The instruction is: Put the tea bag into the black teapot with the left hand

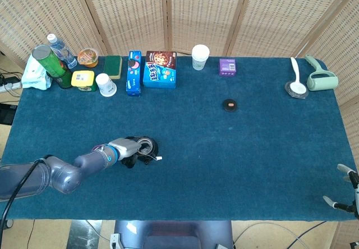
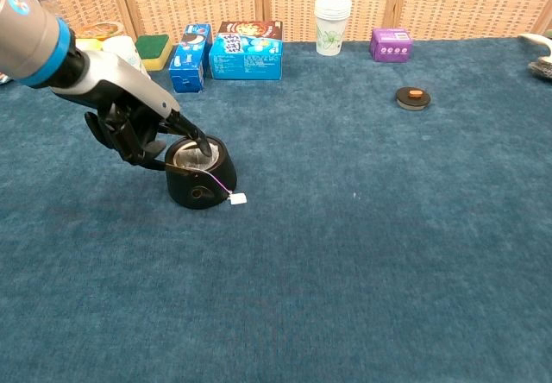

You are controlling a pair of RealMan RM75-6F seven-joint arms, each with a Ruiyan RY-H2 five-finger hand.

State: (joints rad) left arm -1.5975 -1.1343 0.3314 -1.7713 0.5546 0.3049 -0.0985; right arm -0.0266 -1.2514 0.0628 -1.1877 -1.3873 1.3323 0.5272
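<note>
A dark fingertip (image 2: 200, 139) dips into the mouth of the one black teapot (image 2: 200, 178), pressing down where the tea bag (image 2: 191, 153) sits inside; the left hand (image 2: 136, 124) has its other fingers curled beside the pot, gripping nothing I can make out. One string runs over the rim to a single white tag (image 2: 238, 198) lying on the blue table (image 2: 362, 254). Head view adds the right hand (image 1: 343, 197) at the table's near right corner, fingers spread and holding nothing. One teapot lid (image 2: 413, 97) sits well apart. Two paper cups: one (image 2: 332, 23) by the purple box (image 2: 391, 44), another (image 1: 105, 84) beside the yellow tub (image 1: 82, 80).
</note>
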